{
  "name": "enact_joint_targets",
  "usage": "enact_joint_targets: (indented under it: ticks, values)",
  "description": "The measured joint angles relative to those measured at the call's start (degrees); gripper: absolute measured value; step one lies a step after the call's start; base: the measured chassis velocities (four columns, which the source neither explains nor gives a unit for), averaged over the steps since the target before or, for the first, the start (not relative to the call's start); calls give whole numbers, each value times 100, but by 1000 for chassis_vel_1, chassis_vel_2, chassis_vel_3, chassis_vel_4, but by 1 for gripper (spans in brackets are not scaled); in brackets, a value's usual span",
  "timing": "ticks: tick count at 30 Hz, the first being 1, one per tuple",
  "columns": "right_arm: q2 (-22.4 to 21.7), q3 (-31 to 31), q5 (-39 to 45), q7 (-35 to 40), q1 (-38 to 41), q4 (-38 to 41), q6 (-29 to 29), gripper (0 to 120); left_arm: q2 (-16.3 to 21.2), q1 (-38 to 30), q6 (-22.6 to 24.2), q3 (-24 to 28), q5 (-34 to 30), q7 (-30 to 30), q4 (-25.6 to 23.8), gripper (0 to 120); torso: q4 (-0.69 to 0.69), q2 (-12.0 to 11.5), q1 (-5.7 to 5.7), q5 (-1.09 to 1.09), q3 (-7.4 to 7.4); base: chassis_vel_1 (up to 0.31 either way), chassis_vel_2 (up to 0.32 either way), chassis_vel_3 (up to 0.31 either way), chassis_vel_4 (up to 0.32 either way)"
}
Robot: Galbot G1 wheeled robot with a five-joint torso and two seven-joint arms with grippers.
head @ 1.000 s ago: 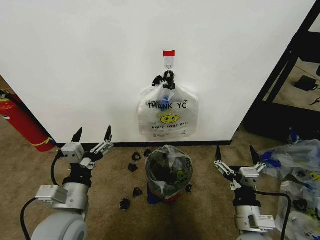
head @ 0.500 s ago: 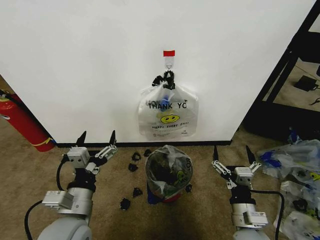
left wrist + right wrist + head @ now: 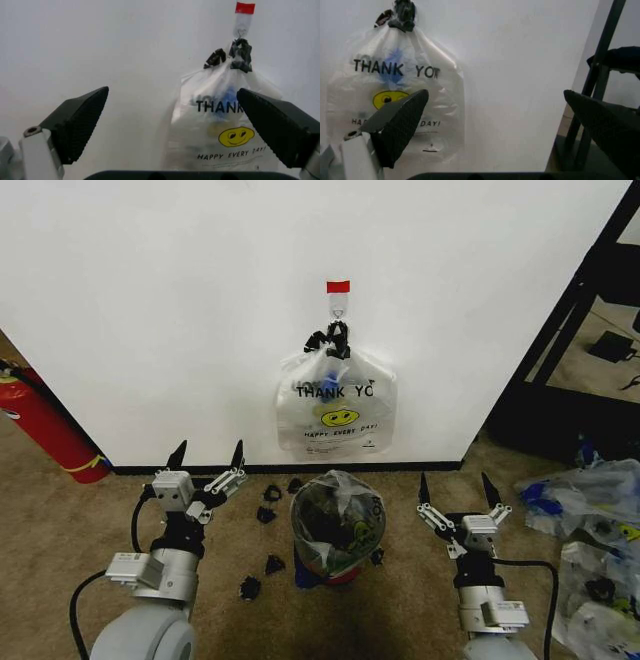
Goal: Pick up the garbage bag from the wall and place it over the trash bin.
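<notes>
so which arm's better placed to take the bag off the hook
Slightly the right, though it's close. Both hands are open and raised, flanking the trash bin. The garbage bag hangs a little right of centre, so the right hand looks marginally nearer than the left hand.

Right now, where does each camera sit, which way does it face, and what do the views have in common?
Head view: high on the robot, looking forward and down at the wall, trash bin and both arms, left gripper and right gripper open.
Left wrist view: faces the wall between its open fingers.
Right wrist view: faces the wall, fingers spread.
All three share the garbage bag hanging on the hook.
</notes>
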Motion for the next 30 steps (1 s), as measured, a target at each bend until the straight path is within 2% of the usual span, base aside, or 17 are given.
enact_joint_targets:
  ticks: [7,30]
  values:
    - [294,85,-24,91,-90,-176,291,100,100,-49,-23,-4,-96,-15,176,100,0,0,0,0,0,0,0,0,0]
    - [327,4,23,-354,101,-178,349,100,68,57,-38,-225,-189,-40,119,100,0,0,0,0,0,0,0,0,0]
